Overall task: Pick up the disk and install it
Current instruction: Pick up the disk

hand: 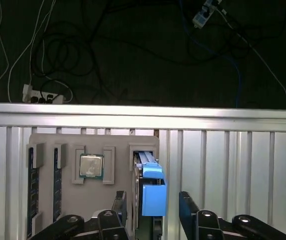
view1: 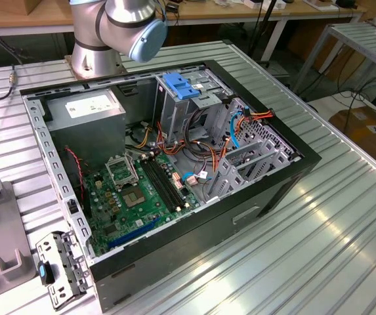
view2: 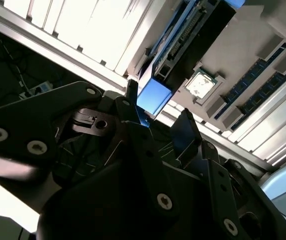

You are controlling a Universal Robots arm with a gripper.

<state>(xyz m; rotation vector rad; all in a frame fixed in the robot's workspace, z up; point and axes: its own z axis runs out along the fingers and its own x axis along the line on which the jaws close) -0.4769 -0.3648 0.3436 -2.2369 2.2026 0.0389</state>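
The disk (hand: pixel 153 186) stands on edge in a slot of a grey holder (hand: pixel 117 142), its bright blue carrier end facing the camera. My gripper (hand: pixel 152 198) is open, with one dark finger on each side of the blue end and a small gap on both sides. In the second wrist view the disk (view2: pixel 154 96) rises from the holder between the same two fingertips of the gripper (view2: pixel 158 102). The open computer case (view1: pixel 253 216) lies on the ribbed metal table in the exterior view.
The holder also carries a processor chip (hand: pixel 91 166) and memory sticks (hand: pixel 32 185). Inside the case a tall metal cage with a blue latch (view1: pixel 178 86) stands beside cables and the green motherboard (view1: pixel 138 197). The arm's base (view1: pixel 96 46) stands behind the case. A loose bracket (view1: pixel 60 269) lies at the case's near corner.
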